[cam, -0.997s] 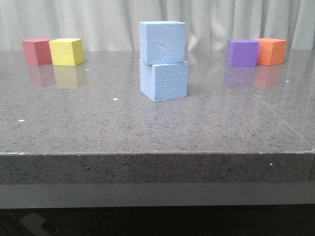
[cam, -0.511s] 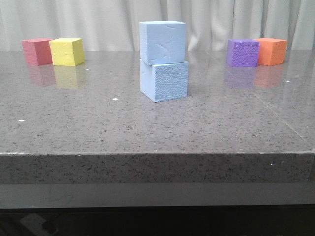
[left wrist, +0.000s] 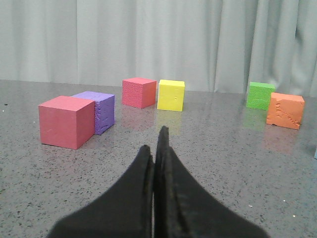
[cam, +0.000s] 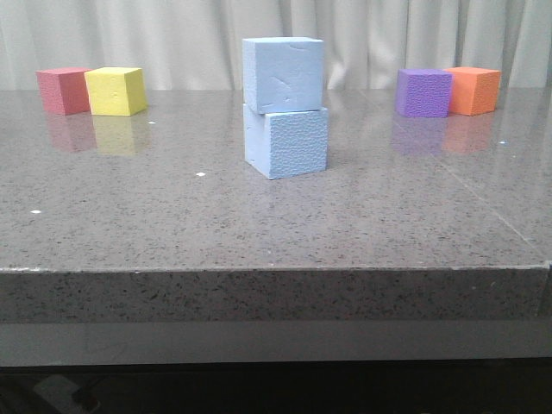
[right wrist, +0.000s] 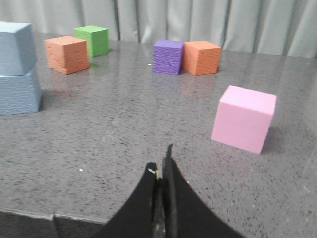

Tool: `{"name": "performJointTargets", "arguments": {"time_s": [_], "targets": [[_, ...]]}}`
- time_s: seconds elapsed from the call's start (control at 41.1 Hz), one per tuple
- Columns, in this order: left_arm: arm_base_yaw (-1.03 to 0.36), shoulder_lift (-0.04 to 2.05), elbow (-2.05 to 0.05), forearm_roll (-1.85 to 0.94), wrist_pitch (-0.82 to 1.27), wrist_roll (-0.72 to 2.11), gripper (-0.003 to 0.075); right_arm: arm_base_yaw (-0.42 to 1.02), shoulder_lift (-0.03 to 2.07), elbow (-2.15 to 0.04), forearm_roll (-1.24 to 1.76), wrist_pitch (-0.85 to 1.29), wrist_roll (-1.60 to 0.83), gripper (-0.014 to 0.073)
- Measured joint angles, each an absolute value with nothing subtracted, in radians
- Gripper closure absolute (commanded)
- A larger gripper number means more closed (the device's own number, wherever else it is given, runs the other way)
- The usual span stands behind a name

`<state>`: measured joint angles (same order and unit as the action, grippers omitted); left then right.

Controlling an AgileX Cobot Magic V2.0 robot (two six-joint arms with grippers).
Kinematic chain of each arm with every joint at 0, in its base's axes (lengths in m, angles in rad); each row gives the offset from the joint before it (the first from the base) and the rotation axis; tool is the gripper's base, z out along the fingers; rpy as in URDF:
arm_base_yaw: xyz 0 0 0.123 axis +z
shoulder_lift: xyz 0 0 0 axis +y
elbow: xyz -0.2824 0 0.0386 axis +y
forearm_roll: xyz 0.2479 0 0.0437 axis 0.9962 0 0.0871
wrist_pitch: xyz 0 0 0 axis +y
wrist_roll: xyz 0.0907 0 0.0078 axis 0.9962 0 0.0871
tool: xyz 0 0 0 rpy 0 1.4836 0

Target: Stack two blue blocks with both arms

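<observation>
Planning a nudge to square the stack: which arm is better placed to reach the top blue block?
Probably the right. Its wrist view shows the top blue block on the lower blue block, ahead of the shut right pincer. The left pincer, also shut, faces other cubes; no stack shows there.

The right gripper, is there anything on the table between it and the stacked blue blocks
Nothing visible does. In the right wrist view the right gripper, jaws together, faces bare table up to the stack: upper blue block on lower blue block. The pink cube sits off to the other side.
</observation>
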<state>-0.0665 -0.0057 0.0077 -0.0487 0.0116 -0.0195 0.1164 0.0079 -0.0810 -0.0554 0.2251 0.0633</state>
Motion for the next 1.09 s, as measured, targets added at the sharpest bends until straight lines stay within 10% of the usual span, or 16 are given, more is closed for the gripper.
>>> {"name": "performJointTargets", "arguments": {"time_s": [1.095], "targets": [[-0.065,-0.006,0.008,-0.049,0.012,-0.02,0.0741,0.036,-0.011,0.028,0.016,0.084,0.063,0.0722]]}}
